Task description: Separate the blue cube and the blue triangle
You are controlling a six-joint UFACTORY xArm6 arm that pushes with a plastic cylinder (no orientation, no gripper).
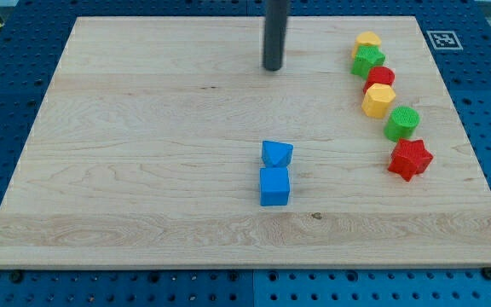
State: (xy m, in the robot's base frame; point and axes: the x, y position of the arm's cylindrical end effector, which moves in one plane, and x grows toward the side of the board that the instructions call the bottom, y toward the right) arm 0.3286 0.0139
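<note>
Camera view, single frame. My tip sits on the bench near the view's top, a little right of centre, touching nothing. The tool is a plain rod with no jaws, so there is nothing to open or close; it can only push.

Down the view from the tip, well apart from it, lies the pair of interest. The blue triangle is nearer the tip; the blue cube lies just below it in the view, and the two appear to touch or nearly so along one edge. The tip stands almost in line with this column.

Handling, as judged: both look like small rigid blocks, light, likely to slide freely on the smooth wood. The cube has flat faces, so a push at mid-face should drive it straight; off-centre contact would spin it. The triangle has slanted sides and may rotate or slip off the tip. Best contact, I judge: enter at the seam from the side, or push the cube's flat side face sideways.

Off at the view's right, well clear: a curved row of yellow, green, red, yellow, green blocks and a red star.
</note>
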